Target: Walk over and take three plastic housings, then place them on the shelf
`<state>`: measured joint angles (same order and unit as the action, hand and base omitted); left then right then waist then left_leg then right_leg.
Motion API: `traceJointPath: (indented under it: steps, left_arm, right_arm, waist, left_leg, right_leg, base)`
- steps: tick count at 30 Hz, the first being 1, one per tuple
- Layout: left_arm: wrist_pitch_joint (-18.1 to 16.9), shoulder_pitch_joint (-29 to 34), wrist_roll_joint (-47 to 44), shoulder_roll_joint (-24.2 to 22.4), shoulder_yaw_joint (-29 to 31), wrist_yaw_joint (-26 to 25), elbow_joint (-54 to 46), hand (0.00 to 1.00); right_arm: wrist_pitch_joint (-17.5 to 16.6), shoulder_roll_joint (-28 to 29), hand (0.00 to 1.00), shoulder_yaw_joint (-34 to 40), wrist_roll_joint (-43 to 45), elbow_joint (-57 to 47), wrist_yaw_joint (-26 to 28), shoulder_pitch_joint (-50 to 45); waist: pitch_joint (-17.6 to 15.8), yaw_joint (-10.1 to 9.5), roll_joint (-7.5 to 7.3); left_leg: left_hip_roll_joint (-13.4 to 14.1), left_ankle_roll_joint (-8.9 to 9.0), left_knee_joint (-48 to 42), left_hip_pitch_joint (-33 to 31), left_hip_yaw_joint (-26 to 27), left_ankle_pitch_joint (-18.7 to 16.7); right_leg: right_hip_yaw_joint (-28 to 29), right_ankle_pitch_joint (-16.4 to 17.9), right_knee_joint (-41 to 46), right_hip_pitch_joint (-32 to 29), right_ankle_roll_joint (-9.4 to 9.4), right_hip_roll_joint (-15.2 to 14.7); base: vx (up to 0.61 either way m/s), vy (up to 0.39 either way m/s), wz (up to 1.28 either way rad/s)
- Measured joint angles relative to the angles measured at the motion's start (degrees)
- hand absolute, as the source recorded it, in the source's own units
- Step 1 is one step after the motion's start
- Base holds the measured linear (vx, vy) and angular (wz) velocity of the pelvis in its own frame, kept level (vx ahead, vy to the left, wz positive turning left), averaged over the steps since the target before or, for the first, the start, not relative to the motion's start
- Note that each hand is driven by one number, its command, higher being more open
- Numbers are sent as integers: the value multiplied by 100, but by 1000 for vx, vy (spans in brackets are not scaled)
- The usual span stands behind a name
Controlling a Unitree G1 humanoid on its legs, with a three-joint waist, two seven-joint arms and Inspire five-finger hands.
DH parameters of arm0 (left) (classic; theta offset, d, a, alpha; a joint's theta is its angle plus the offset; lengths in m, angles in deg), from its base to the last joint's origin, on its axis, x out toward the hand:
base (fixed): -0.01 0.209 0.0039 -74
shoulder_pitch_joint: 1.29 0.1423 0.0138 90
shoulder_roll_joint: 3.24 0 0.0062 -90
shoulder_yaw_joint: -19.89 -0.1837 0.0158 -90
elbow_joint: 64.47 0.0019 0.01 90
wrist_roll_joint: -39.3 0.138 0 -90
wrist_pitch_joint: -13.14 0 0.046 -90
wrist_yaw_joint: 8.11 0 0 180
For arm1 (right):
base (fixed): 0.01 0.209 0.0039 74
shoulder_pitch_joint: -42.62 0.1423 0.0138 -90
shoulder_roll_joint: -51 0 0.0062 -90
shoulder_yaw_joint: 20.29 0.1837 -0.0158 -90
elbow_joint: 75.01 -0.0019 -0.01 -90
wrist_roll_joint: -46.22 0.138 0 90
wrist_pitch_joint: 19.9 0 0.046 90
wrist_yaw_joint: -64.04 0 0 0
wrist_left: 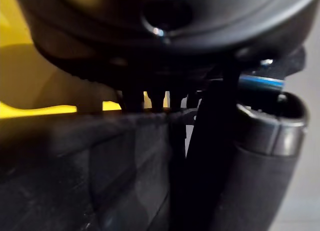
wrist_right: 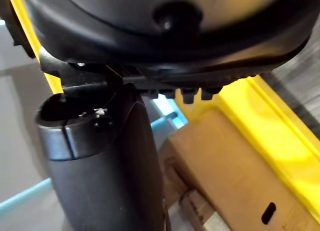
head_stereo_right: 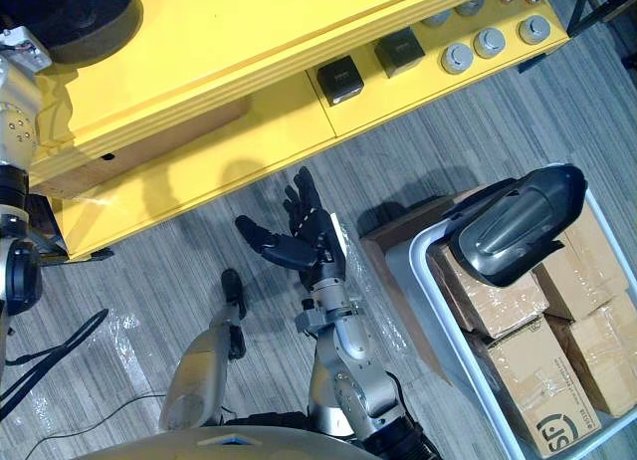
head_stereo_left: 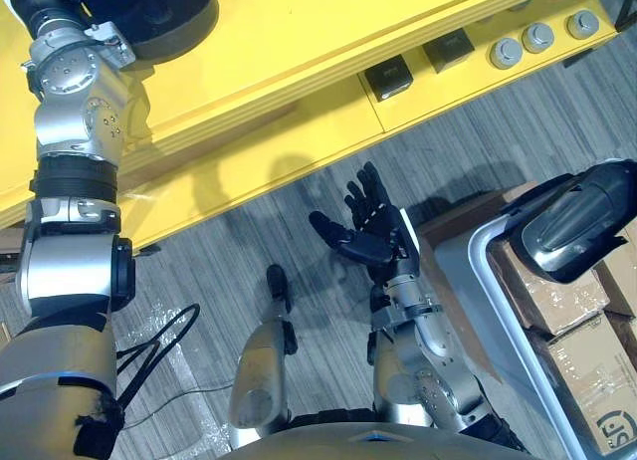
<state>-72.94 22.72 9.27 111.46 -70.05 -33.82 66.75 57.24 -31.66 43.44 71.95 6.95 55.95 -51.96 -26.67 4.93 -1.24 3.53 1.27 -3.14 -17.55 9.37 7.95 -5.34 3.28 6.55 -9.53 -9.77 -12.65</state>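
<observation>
Near the yellow shelf (head_stereo_left: 299,42), the right robot hand (head_stereo_left: 366,244) hangs, fingers spread.

Right hand (head_stereo_left: 372,243) upturned, fingers (head_stereo_left: 367,189) spread.

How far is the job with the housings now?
Seemingly done: one dark housing is up on the yellow shelf by the left hand, release unclear. In hand: nothing in the open right hand. Left: a second housing lies on the boxes in the bin, to be fetched; I count just these two.
</observation>
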Motion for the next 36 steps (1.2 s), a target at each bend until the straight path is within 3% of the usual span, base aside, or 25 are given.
traceJointPath:
  steps: [6,14,19,22,24,29,32,34,36]
  left_arm:
    - [244,-165,171,174,0,193,240,100]
    - [141,-162,62,389,12,434,573,100]
    - [-572,-146,-475,515,29,550,521,100]
    - [-1074,36,-867,529,261,645,11,100]
    - [-1444,503,-980,527,496,771,-513,100]
    - [-1928,1935,-974,173,1188,975,-1572,100]
    - [-2408,3096,-970,-370,1617,1042,-2415,100]
    - [-2775,4066,-847,-1032,1898,1065,-3057,100]
    - [-2915,4830,-731,-1543,2000,1070,-3676,100]
  right_arm:
    - [-4,-12,100,-27,1,71,-41,-6]
    - [-27,-77,100,-46,-3,70,-203,-227]
    - [-46,-76,100,19,-2,70,-185,-277]
    - [-120,-73,100,144,-6,71,-106,-236]
    - [-256,-64,100,208,-8,92,-75,-212]
    - [-485,-41,100,437,-100,165,15,-267]
    - [-543,-35,100,724,-260,166,33,-448]
    - [-556,-32,100,1001,-516,172,33,-604]
    - [-556,-23,100,1174,-532,174,34,-623]
  waist:
    - [-25,-24,29]
    - [-70,-140,102]
    - [-52,-137,106]
    - [-32,-130,137]
    - [139,-68,157]
    - [825,-2,199]
    - [1126,-16,209]
    - [1403,-49,296]
    - [1442,-102,306]
  left_leg:
    - [3,6,151,47,-39,156]
    - [-25,91,556,485,-64,303]
    - [-77,102,677,847,-89,337]
    - [-115,102,772,1141,-87,336]
    - [-110,129,781,1299,-87,298]
    - [-103,128,782,1422,-97,273]
    - [-76,144,783,1619,-138,243]
    - [-34,184,783,1644,-181,175]
    - [9,217,785,1730,-195,130]
  right_leg:
    - [-20,54,271,-130,42,5]
    - [-24,312,809,-110,51,-24]
    - [-81,390,830,214,33,-70]
    - [-110,423,764,500,13,-107]
    - [-174,420,596,754,9,-97]
    - [-299,400,377,984,-8,-37]
    - [-417,398,223,1284,-7,0]
    - [-479,385,143,1362,14,42]
    - [-513,369,59,1486,35,85]
  base:
    - [-49,12,2]
    - [-38,-3,3]
    - [33,-17,4]
    - [52,-10,0]
    - [62,-19,2]
    - [65,-36,4]
    - [37,-48,7]
    - [-4,-21,5]
    - [-44,-5,2]
